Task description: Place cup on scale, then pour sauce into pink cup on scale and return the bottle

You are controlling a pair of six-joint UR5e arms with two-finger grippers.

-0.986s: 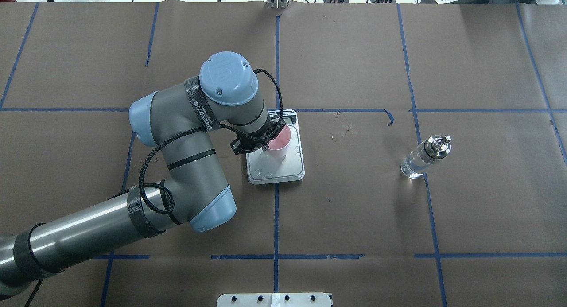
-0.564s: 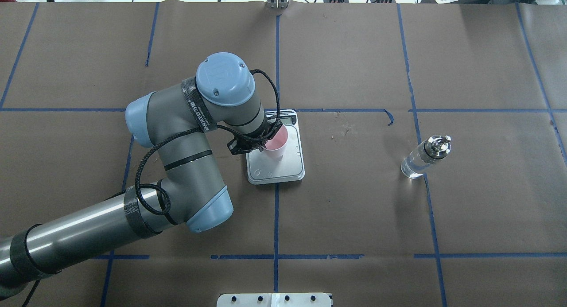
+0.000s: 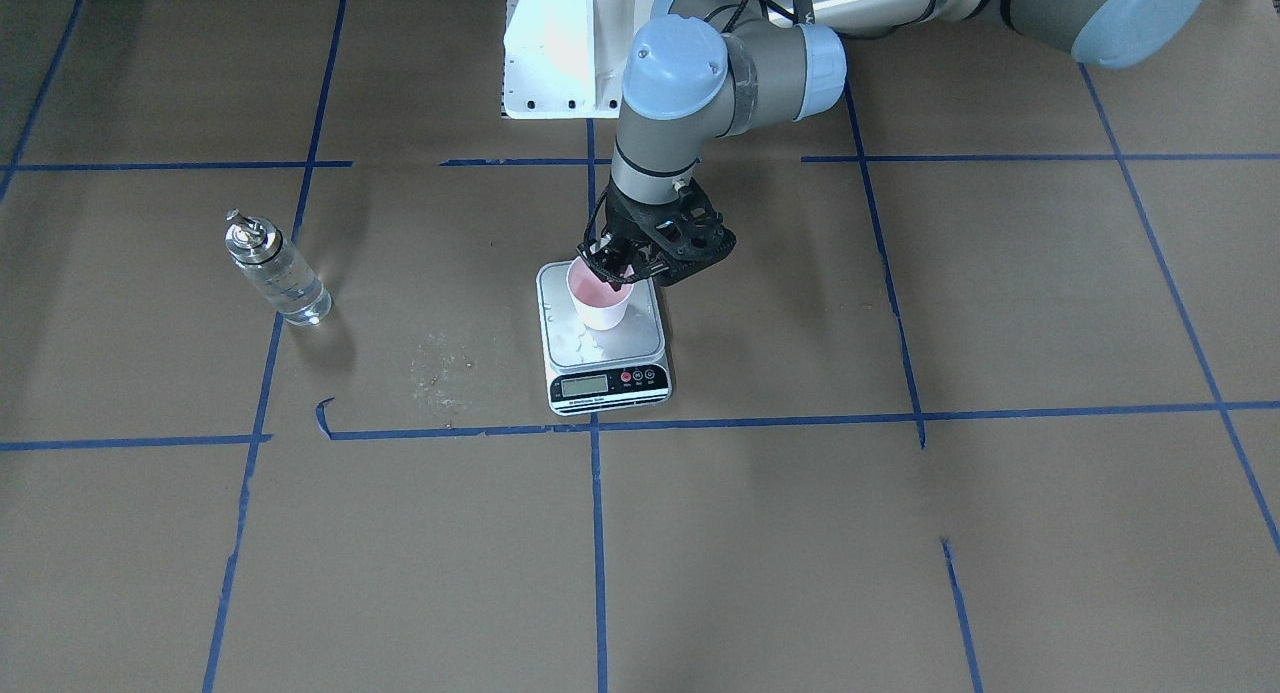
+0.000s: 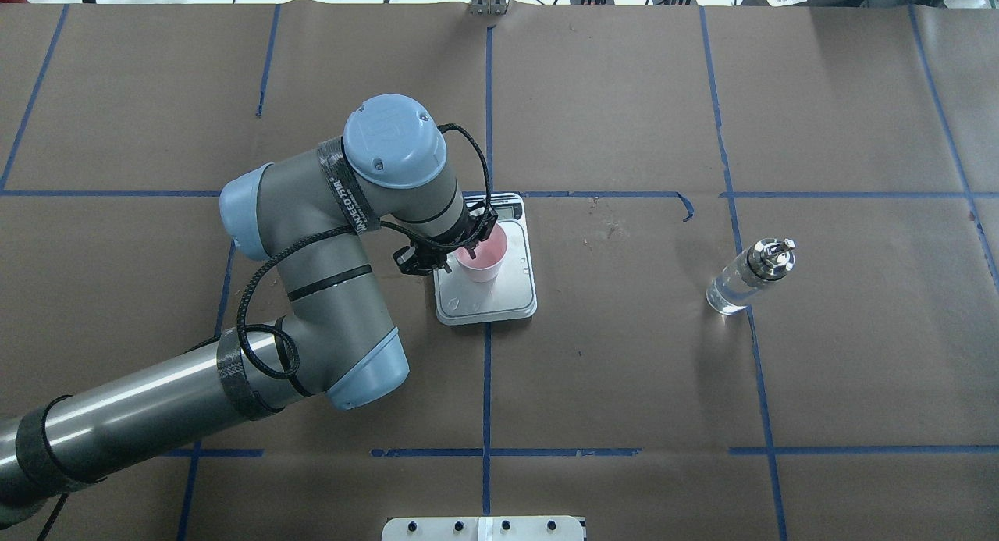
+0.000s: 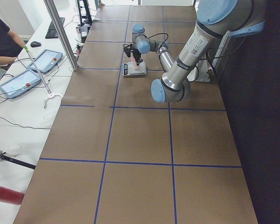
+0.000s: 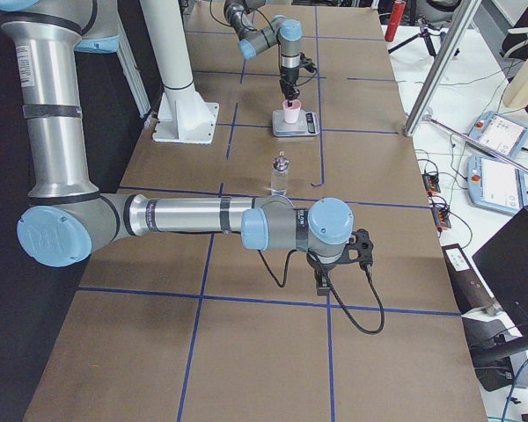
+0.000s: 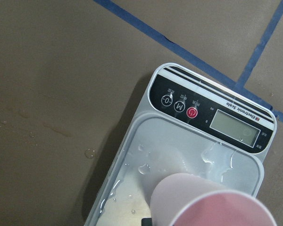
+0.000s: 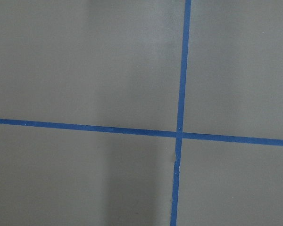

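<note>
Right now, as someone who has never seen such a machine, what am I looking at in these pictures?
Two robot arms work at a paper-covered table. Pictures come from overhead, from across the table, from both ends, and from a camera on each wrist. The left arm is opening its jaws at the rim of a pink cup over a small kitchen scale, whose tray is wet. A clear bottle with a metal cap stands apart, untouched. The right arm hovers aside.

Bright, even overhead light; soft shadows on the counter (image 4: 624,369), incl. a faint one beside the bottle (image 3: 275,270). Glare on wet top of the scale (image 7: 179,155). Left wrist view: cup (image 7: 203,202) blurred.
</note>
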